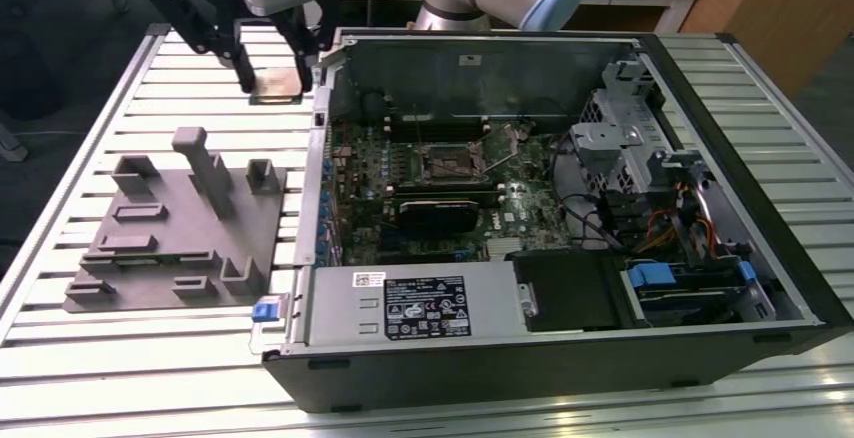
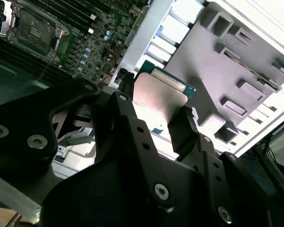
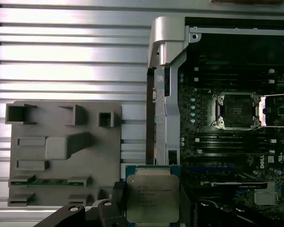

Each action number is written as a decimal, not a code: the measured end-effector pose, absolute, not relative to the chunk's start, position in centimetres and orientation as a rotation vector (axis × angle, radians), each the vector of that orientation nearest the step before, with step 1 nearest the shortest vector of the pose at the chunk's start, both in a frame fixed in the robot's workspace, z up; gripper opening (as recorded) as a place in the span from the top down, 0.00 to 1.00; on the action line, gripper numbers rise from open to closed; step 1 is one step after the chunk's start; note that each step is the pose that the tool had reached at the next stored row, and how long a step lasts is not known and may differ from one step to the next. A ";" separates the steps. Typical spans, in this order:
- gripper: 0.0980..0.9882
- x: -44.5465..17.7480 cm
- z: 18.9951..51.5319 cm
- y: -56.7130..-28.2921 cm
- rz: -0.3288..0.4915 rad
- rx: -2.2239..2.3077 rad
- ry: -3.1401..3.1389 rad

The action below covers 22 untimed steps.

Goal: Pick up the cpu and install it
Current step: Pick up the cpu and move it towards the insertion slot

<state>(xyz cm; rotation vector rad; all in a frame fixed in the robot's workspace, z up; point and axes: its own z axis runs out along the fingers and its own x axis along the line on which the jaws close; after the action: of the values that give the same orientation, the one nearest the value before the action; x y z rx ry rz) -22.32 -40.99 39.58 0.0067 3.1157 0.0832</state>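
Note:
The cpu (image 1: pixel 279 85), a small flat square chip with a silvery top, hangs in the air between the fingers of my gripper (image 1: pixel 276 76). It is over the slatted table, just outside the open computer case's back corner on the exterior view's left. Both wrist views show the cpu (image 2: pixel 158 94) (image 3: pixel 150 197) close up, with a black finger (image 2: pixel 185 126) pressed on each side edge. The gripper (image 3: pixel 151 208) is shut on it. The open cpu socket (image 1: pixel 447 163) (image 3: pixel 237 111) on the motherboard has its metal frame lifted.
A gray plastic fixture (image 1: pixel 174 228) (image 3: pixel 61 151) lies on the table, on the exterior view's left of the case (image 1: pixel 747 108). Inside the case are a black heatsink block (image 1: pixel 434 216), a white-labelled power supply (image 1: pixel 414 303), cables and drive cages (image 1: pixel 641 178).

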 end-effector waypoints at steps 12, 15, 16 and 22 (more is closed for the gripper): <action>0.50 -20.2 39.6 -41.0 0.083 0.007 3.116; 0.50 -19.6 39.6 -41.0 0.083 0.007 3.116; 0.50 -19.4 39.6 -41.0 0.083 0.007 3.116; 0.50 -18.3 39.6 -41.0 0.083 0.007 3.116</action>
<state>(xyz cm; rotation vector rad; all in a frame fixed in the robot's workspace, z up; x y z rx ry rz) -18.30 -40.99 39.58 0.0066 3.1157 0.0833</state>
